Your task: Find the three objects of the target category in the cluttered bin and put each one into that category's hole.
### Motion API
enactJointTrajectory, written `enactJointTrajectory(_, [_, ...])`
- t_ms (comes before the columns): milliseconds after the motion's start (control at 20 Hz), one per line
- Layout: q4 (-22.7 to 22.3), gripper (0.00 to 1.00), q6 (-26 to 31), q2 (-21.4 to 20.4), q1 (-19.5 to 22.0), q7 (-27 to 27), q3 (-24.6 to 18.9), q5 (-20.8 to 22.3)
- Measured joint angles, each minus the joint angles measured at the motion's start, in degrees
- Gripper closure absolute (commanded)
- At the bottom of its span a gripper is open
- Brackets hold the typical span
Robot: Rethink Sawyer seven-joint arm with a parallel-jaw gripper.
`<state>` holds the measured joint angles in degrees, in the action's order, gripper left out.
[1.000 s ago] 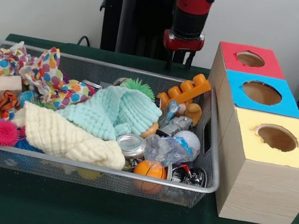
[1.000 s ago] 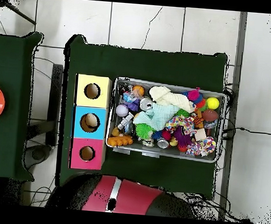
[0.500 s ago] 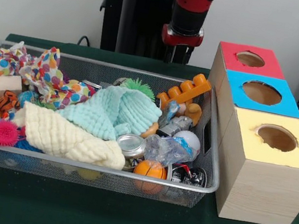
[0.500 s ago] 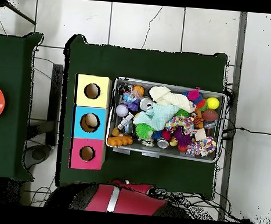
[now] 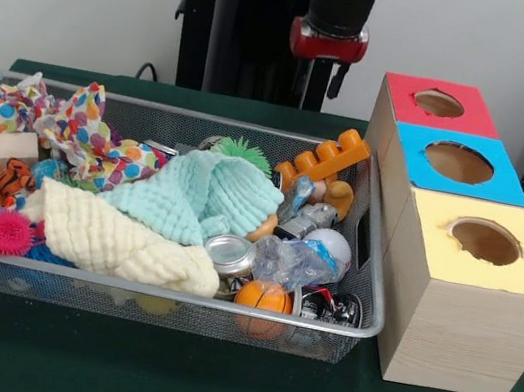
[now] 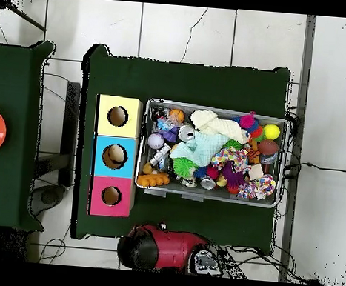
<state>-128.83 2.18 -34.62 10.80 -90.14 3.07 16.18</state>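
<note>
Green table, bin [image 5: 361,327] beside fingers [image 5: 335,79]

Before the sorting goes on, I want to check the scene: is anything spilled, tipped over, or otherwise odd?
Nothing is spilled: the clutter stays inside the mesh bin. The three boxes sit upright in a row. One detail: in the overhead view, the blue box's hole shows only its tan interior, and the other two holes look empty too.

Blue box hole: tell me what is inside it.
In the overhead view only the tan wooden interior shows inside the blue box. In the front view the hole also shows only brown interior.
</note>
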Motion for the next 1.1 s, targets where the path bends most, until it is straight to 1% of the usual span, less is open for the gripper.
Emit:
enactJointTrajectory(200, [-2.68,0.0,2.0,-4.47,0.85,0.0,-1.13,-1.49])
enactJointTrajectory(300, [-3.65,0.0,2.34,-5.79,0.99,0.0,-1.35,-1.81])
enactJointTrajectory(400, [-6.34,0.0,2.52,-8.72,0.99,0.0,-1.51,-2.3])
enactJointTrajectory(550, [-7.98,0.0,2.52,-9.88,0.95,-0.01,-1.51,-2.3])
enactJointTrajectory(600, [-9.69,0.0,2.39,-10.34,0.84,-0.01,-1.5,-2.32])
enactJointTrajectory(700, [-10.6,0.0,2.1,-10.24,0.65,-0.01,-1.47,-2.32])
enactJointTrajectory(800, [-12.11,0.0,1.1,-9.17,0.05,-0.01,-1.45,-2.32])
enactJointTrajectory(900, [-12.25,0.0,0.81,-8.39,-0.15,-0.01,-1.45,-2.32])
enactJointTrajectory(950, [-12.07,0.0,0.54,-6.57,-0.35,-0.01,-1.49,-2.33])
enactJointTrajectory(1100, [-11.34,0.0,0.52,-4.11,-0.56,-0.01,-1.49,-2.35])
